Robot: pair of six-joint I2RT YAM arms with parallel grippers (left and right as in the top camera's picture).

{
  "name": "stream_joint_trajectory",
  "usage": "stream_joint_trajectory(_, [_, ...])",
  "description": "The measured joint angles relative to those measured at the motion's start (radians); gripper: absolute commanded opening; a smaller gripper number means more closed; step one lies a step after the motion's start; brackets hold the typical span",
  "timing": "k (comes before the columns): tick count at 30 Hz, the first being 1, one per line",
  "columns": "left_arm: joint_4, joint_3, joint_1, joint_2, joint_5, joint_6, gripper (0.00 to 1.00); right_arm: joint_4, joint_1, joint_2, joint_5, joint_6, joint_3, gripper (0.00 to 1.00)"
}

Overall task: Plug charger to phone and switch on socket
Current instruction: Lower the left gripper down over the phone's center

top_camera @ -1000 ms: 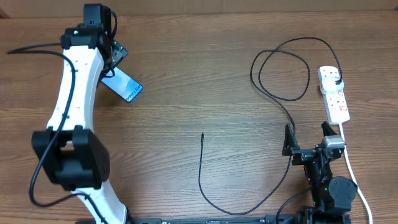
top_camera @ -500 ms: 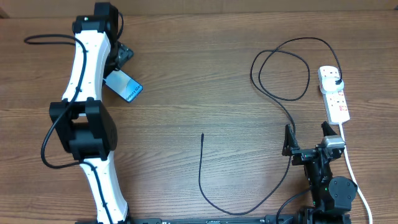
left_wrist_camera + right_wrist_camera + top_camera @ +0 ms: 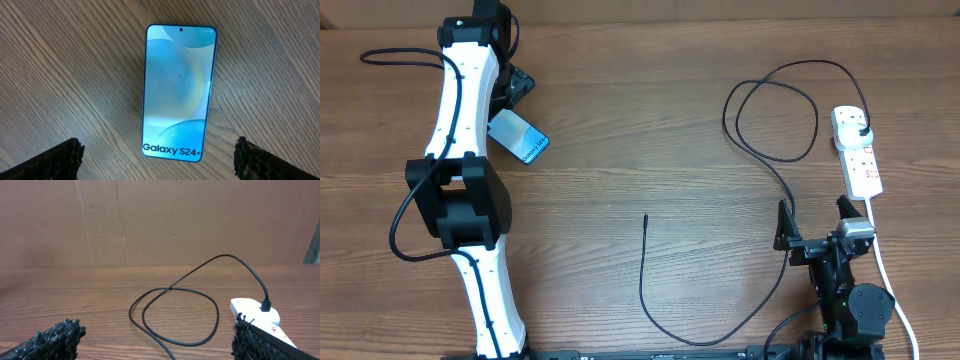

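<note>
The charger [image 3: 642, 270] sits in the socket [image 3: 857, 150] at right but not the phone [image 3: 520, 138]; left gripper [image 3: 157, 159] and right gripper [image 3: 814, 225] gape empty.

Looped charger [image 3: 817, 120] crowds the socket [image 3: 858, 152]; phone [image 3: 180, 92] lies apart.

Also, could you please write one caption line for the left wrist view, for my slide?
Open left gripper poised over the phone, which lies screen up on the wooden table, one finger at each side.
</note>
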Motion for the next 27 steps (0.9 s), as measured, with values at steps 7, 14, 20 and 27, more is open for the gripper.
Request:
stream_joint_trajectory(7, [0.016,-0.017,0.000,0.001,-0.001,-0.004,1.00,0.000,0.000,0.000,0.000,0.000,0.000,1.00])
stream_joint_trajectory(14, [0.088,-0.101,0.000,0.002,0.002,-0.010,1.00,0.000,0.000,0.000,0.000,0.000,0.000,1.00])
stream_joint_trajectory(20, [0.132,-0.142,0.000,0.004,0.013,-0.011,1.00,0.000,0.000,0.000,0.000,0.001,0.000,1.00])
stream_joint_trajectory(27, [0.156,-0.145,0.000,0.006,0.024,-0.011,1.00,0.000,0.000,0.000,0.001,0.000,0.000,1.00])
